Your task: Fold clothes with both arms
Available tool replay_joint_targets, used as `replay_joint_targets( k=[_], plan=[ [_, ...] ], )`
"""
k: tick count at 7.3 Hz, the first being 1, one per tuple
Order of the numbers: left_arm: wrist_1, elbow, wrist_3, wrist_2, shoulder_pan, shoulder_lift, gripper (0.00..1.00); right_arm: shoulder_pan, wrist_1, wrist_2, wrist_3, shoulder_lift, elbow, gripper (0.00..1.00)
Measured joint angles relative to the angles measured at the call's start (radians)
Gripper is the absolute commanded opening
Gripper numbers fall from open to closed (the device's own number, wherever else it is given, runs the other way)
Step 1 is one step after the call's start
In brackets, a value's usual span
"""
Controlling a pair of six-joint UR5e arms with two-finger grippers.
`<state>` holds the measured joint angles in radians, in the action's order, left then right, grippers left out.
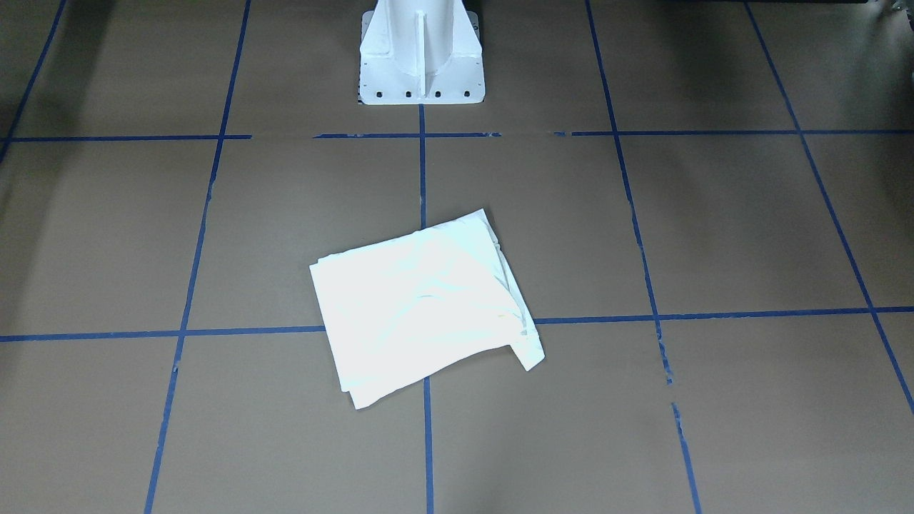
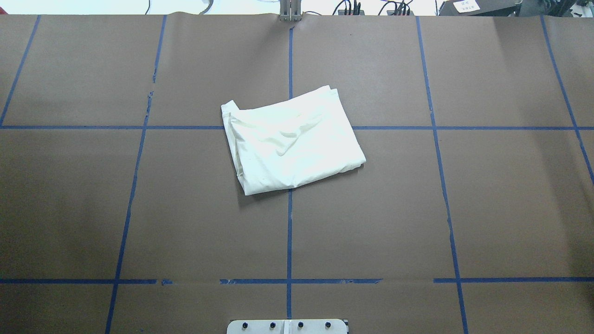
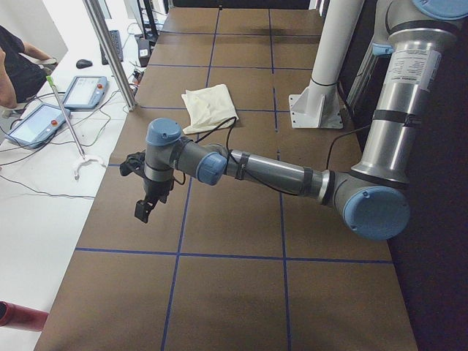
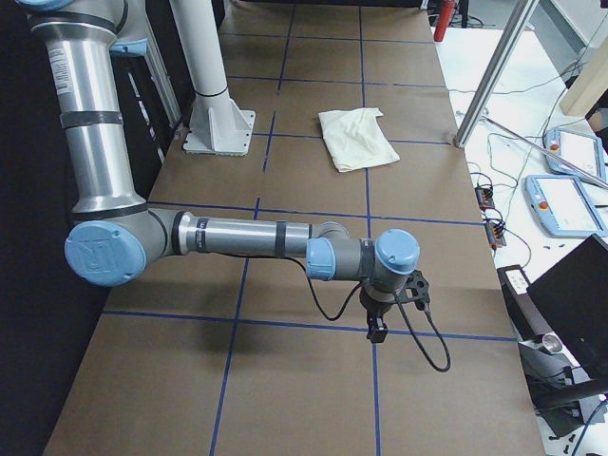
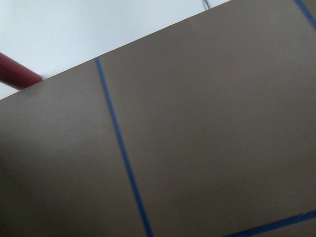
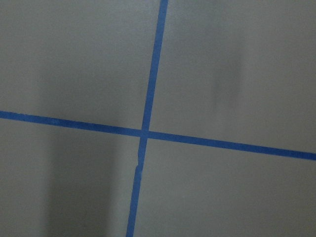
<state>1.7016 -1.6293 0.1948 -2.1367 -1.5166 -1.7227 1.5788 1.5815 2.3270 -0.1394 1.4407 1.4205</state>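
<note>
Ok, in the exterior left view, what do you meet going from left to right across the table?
left gripper → folded cream T-shirt → white pedestal base

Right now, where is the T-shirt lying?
In the overhead view the folded T-shirt lies mid-table, covering a crossing of the blue tape lines, straight ahead of the white pedestal base and touched by neither arm.

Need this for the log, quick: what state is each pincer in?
Left pincer: cannot be told.
Right pincer: cannot be told.
</note>
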Motion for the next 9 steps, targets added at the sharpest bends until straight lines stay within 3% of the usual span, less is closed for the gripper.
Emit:
replay_joint_targets(
  k=[1,3,6,9],
  plan=[
    [-0.025,-0.033,0.058,-0.044,-0.027,0.057,1.0,0.028,0.026,0.028,-0.016,0.008,0.021,1.0],
    [-0.006,-0.006,0.075,-0.073,-0.037,0.115,1.0,0.041,0.037,0.028,-0.015,0.024,0.058,1.0],
    [-0.006,0.021,0.067,-0.084,-0.036,0.136,1.0,0.049,0.037,0.028,0.098,0.137,0.207,1.0],
    [-0.007,0.024,0.066,-0.084,-0.036,0.138,1.0,0.044,0.025,0.028,0.153,0.174,0.24,1.0]
  ],
)
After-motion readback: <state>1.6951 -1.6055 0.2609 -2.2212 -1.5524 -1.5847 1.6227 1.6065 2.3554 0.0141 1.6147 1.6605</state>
